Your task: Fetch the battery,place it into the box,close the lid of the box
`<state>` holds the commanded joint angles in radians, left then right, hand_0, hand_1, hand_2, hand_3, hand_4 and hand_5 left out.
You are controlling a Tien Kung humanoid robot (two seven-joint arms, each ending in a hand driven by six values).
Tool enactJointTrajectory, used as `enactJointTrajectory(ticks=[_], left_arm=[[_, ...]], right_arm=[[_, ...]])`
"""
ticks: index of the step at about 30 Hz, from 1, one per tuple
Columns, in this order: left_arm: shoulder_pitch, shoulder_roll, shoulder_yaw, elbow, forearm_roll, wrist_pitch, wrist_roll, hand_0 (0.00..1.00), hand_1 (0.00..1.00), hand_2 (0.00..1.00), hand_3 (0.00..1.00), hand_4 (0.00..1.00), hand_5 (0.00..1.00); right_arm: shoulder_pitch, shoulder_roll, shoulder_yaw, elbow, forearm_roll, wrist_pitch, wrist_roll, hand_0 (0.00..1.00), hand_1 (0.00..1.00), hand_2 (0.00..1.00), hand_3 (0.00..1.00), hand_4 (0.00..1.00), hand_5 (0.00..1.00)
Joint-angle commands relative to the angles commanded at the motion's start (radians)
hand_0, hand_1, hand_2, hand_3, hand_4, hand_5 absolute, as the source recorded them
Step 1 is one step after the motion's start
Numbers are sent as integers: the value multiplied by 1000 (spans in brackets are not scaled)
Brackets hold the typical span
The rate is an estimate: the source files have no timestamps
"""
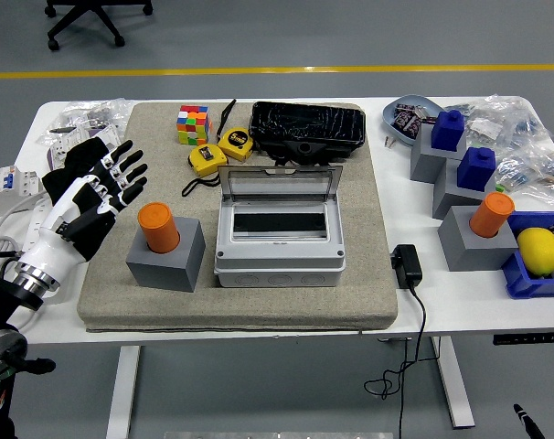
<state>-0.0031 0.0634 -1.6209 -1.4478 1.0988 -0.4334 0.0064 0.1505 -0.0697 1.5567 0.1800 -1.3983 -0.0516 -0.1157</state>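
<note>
My left hand [99,197], fingers spread and empty, should wrap the orange cylindrical battery [157,227] low, lifting straight from its grey block holder [167,256] toward the open grey plastic box [277,238].

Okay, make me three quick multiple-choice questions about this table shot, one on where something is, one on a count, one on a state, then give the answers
1. Where is the orange battery on the mat?
A. in a grey block left of the box
B. inside the box
C. on the Rubik's cube

2. How many yellow tape measures are behind the box?
A. one
B. two
C. four

3. The box lid is:
A. shut
B. raised open
C. missing

Answers:
1 A, it stands in the grey block beside the box.
2 B, the tape measures lie side by side.
3 B, the lid stands up at the rear.
</note>
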Motion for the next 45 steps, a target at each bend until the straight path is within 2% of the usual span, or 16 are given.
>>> enactJointTrajectory(ticks=[9, 15, 19, 23, 24, 25, 29, 30, 35, 36, 40, 41, 42, 45], left_arm=[[-4, -7, 15, -1, 94, -21, 2, 998, 998, 998, 998, 998, 2], [-9, -11, 52, 5, 109, -11, -1, 998, 998, 998, 998, 998, 2], [-19, -23, 63, 23, 106, 4, -11, 998, 998, 998, 998, 998, 2], [-38, -3, 83, 63, 88, 10, -23, 998, 998, 998, 998, 998, 2], [-41, 3, 88, 71, 89, 11, -24, 998, 998, 998, 954, 998, 2], [-41, 6, 92, 74, 89, 12, -24, 998, 998, 998, 954, 998, 2], [-37, 1, 100, 86, 108, 23, -24, 998, 998, 998, 954, 998, 2], [-35, -3, 100, 90, 115, 28, -24, 998, 998, 966, 817, 998, 2], [-35, -8, 102, 91, 137, 50, -29, 998, 998, 966, 817, 998, 2], [-35, -8, 102, 91, 138, 55, -31, 998, 998, 935, 740, 998, 2], [-38, -10, 104, 90, 142, 84, -42, 998, 998, 935, 740, 998, 2], [-39, -12, 109, 91, 142, 105, -54, 998, 998, 935, 740, 998, 2], [-39, -14, 113, 92, 140, 125, -67, 988, 961, 826, 643, 998, 2], [-40, -18, 119, 93, 140, 186, -92, 988, 961, 826, 643, 998, 2]], right_arm=[[0, -1, -3, 0, 2, 0, -2, 728, 665, 690, 740, 998, 998], [1, -1, -6, 0, 4, 0, -2, 724, 665, 690, 741, 998, 998], [0, 1, -8, 0, 4, 1, -2, 726, 665, 690, 740, 998, 998], [0, 0, -5, 0, 1, 0, -3, 726, 665, 690, 740, 998, 998], [-1, -1, -4, 0, 0, 0, -4, 725, 664, 690, 739, 998, 998], [0, -2, -3, 0, -1, 0, -4, 725, 664, 690, 739, 998, 998], [-1, -3, -1, 0, -2, -1, -4, 725, 664, 690, 739, 998, 998], [-2, -2, -2, 0, -2, -1, -4, 725, 664, 689, 739, 998, 998], [-4, -1, -4, 0, -2, -1, -5, 725, 664, 689, 739, 998, 998], [-4, -1, -4, 0, -1, -1, -5, 723, 664, 689, 739, 998, 998], [-3, -2, -5, 0, 2, -1, -5, 723, 664, 689, 739, 998, 998], [-3, -3, -3, 0, 1, -2, -5, 723, 664, 689, 739, 998, 998], [-3, -3, -2, 0, 2, -2, -5, 723, 664, 689, 740, 998, 998], [-3, -2, -1, 0, 1, -2, -5, 723, 664, 689, 740, 998, 998]])
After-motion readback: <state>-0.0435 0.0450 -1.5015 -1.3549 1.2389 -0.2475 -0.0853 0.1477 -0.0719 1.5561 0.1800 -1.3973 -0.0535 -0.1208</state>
